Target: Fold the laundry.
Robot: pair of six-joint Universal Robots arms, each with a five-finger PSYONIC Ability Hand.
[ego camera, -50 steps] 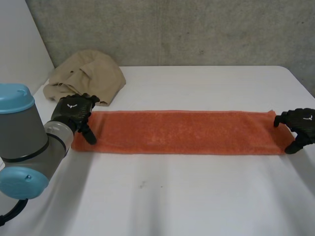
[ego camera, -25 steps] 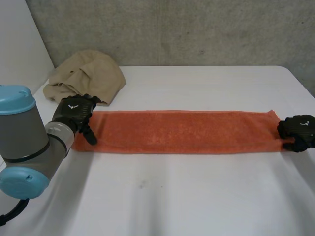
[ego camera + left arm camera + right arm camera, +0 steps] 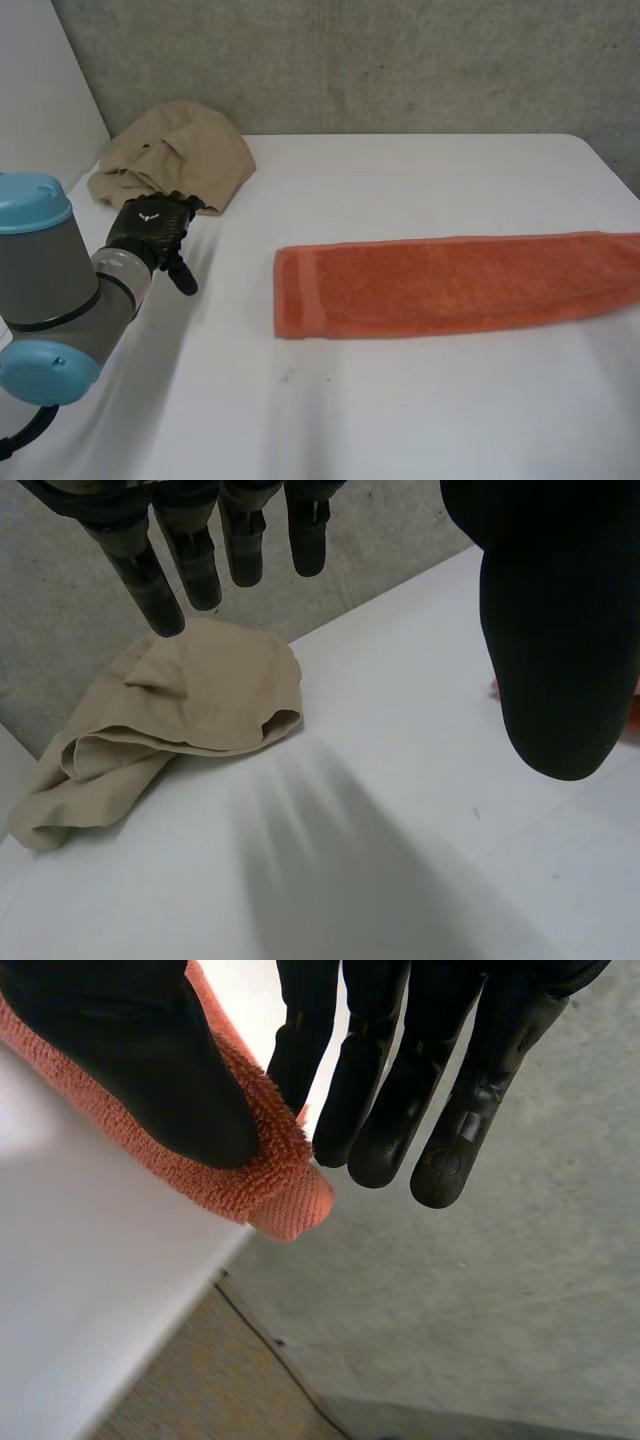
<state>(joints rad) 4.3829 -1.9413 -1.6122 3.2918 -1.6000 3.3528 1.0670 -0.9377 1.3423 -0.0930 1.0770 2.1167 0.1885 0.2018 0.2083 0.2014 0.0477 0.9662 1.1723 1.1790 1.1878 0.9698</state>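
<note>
one orange towel (image 3: 450,285) pinched by right hand (image 3: 130,1070); one beige cloth (image 3: 180,155)

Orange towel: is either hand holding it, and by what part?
Yes: the right hand pinches the orange towel at its end, between thumb and fingers. The left hand holds nothing.

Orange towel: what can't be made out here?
Head view: the orange towel is cut off at its right end by the picture edge.
Right wrist view: the right robot hand pinches a corner; its thumb hides how much cloth is gripped.
Left wrist view: the left robot hand blocks most of the towel with its thumb.
</note>
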